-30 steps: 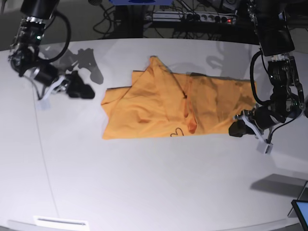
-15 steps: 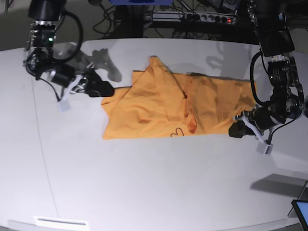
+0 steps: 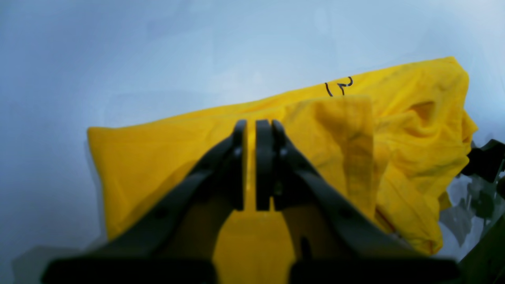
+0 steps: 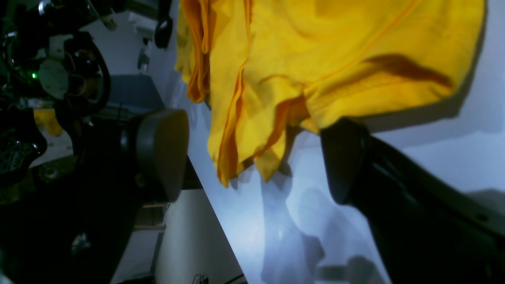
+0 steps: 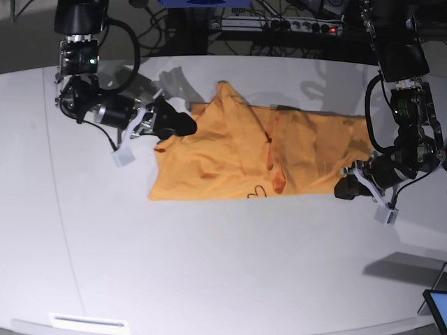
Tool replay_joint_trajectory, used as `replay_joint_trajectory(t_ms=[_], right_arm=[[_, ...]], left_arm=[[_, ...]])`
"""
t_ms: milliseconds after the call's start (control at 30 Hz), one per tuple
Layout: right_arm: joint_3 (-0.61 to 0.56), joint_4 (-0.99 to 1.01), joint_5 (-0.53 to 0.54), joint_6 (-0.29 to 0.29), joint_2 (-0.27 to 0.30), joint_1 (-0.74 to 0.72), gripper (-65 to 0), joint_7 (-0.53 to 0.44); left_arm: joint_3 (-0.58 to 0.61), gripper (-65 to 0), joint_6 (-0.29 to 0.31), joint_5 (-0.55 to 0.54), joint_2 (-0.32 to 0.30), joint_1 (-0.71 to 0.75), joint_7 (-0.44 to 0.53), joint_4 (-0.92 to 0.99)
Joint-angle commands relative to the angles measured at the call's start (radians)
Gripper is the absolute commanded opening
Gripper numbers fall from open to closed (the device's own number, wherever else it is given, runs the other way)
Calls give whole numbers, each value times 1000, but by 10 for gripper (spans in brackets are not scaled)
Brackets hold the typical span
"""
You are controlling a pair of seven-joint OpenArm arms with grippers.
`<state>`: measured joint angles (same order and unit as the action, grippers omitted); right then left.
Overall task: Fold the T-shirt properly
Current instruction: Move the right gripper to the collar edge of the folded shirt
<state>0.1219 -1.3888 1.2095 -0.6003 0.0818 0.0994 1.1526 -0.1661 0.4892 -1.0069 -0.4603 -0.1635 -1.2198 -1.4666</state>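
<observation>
A: What lies nearest in the base view?

B: Bare pale grey tabletop (image 5: pixel 223 265); a small white strip (image 5: pixel 89 322) sits near its front edge, and the corner of a dark screen (image 5: pixel 436 307) shows at the lower right.

A: And the garment?

B: The large plain orange-yellow short-sleeved cloth T-shirt (image 5: pixel 255 157) lies partly folded and rumpled about the middle of the table; a small dark heart-like outline (image 5: pixel 257 191) sits near its front hem; one peak of cloth points toward the far edge.

A: The left gripper?

B: The black left gripper (image 5: pixel 343 188) is at the shirt's edge on the base view's right, raised above the table; in its wrist view (image 3: pixel 251 165) the two dark jaws are pressed together with only a thin slit between them, yellow cloth filling the view behind; whether cloth is pinched in that slit I cannot tell.

A: And the right one?

B: The black right gripper (image 5: pixel 172 123) is at the shirt's far corner on the base view's left; its wrist view (image 4: pixel 252 154) shows the jaws spread wide, a crumpled flap of the shirt (image 4: pixel 315 71) visible between and above the two fingers (image 4: pixel 161 154), both fingertips still well above the cloth; nothing is clamped.

A: Beyond the table?

B: Dark cables and a power strip (image 5: pixel 293 26) along the back.
</observation>
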Motion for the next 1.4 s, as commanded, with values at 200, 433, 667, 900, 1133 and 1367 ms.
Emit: replay_joint_trajectory(t_ms=[200, 433, 667, 900, 1133, 1367], right_arm=[[-12, 95, 20, -2, -6, -83, -149, -4], [-1, 165, -20, -2, 55, -112, -149, -39], [61, 167, -17, -2, 80, -73, -149, -33], [84, 165, -20, -2, 98, -89, -149, -26], [81, 167, -20, -2, 97, -122, -149, -24], [80, 167, -20, -2, 66, -123, -149, -21]], left_arm=[[-6, -608, 3, -22, -22, -21, 19, -19], [-76, -608, 3, -22, -25, -11, 16, -19], [-108, -608, 3, -22, -45, -11, 15, -19], [-108, -608, 3, -22, -47, -17, 15, -19], [-108, -608, 3, -22, -53, -11, 15, -21], [-114, -608, 3, -22, -53, -11, 15, -21]])
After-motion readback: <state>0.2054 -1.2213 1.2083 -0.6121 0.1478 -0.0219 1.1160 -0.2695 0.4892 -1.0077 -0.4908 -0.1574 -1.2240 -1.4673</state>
